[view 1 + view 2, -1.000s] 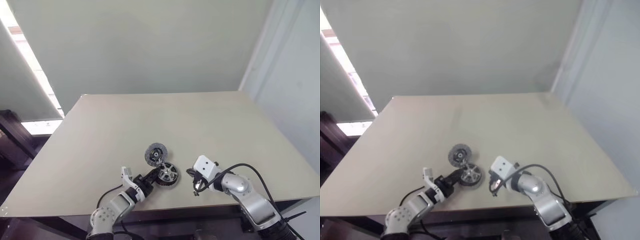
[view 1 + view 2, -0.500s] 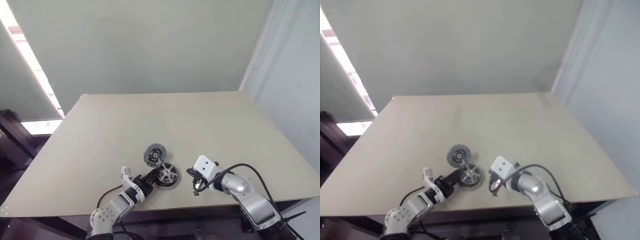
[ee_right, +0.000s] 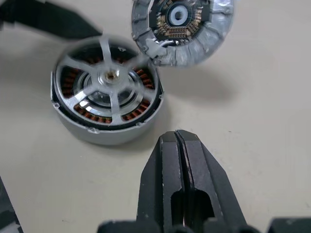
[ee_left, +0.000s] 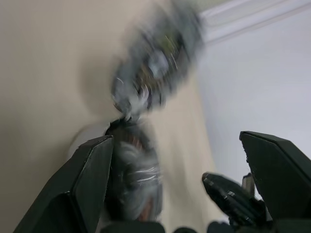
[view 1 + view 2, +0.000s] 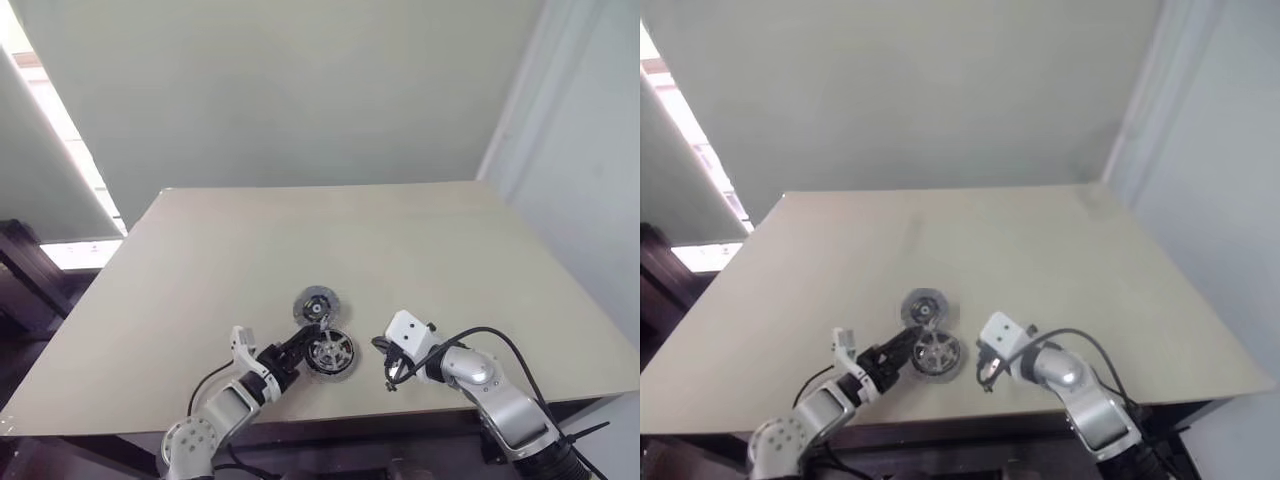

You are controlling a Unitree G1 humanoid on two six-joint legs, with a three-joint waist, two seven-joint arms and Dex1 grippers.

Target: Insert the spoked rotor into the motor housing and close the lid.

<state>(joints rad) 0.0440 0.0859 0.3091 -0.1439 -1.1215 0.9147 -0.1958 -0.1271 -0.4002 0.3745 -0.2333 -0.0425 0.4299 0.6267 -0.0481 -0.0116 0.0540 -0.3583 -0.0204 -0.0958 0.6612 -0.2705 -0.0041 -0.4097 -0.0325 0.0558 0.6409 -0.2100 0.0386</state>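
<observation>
Left gripper (image 5: 300, 347) wide-jawed beside spoked rotor (image 5: 329, 353)

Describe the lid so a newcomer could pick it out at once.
On the tan table, look near the front edge, between the two grippers. Two round parts sit there touching; the lid is the farther one. It lacks the white spokes over copper windings that mark the motor housing beside it.
</observation>
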